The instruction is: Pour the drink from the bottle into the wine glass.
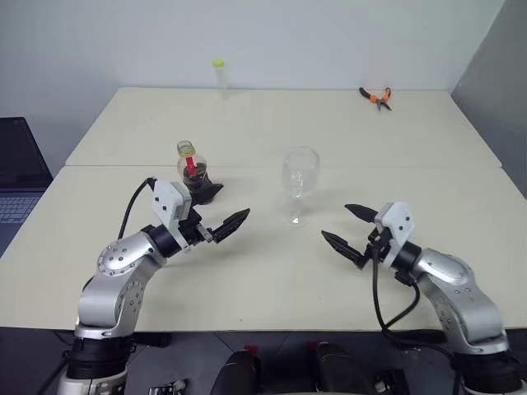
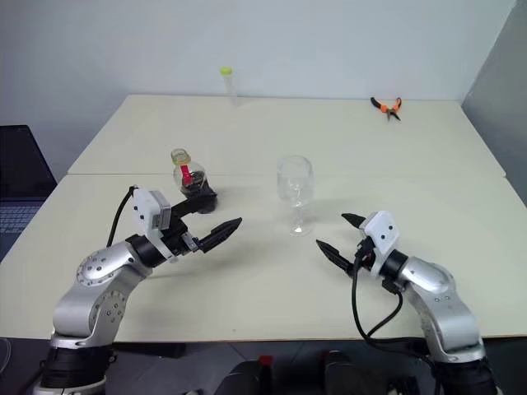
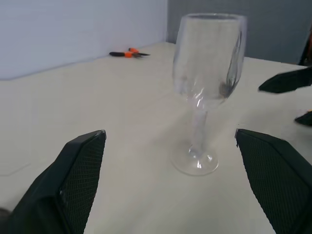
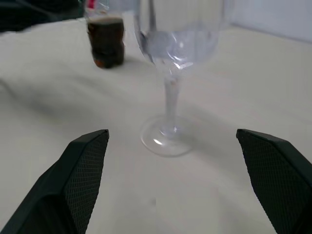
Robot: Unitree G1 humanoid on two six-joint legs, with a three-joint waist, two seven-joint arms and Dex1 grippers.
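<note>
The bottle [image 1: 190,167] stands upright left of the table's middle, with an open mouth, a red neck label and the dark drink [image 4: 106,46] in its lower part. The clear, empty wine glass [image 1: 300,183] stands to its right, near the centre. My left gripper [image 1: 219,207] hovers open just in front of the bottle and points toward the glass; its fingers are raised well above the table. Right of the glass, my right gripper [image 1: 337,223] is open and also points at it. Each gripper holds nothing. The left wrist view frames the glass [image 3: 207,87] between its fingers [image 3: 73,180].
A tall thin tube with a yellow-green cap [image 1: 219,76] stands at the table's far edge. Orange-handled pliers [image 1: 376,96] lie at the far right. A laptop [image 1: 16,177] sits off the table's left side. A seam [image 1: 370,167] crosses the table behind the glass.
</note>
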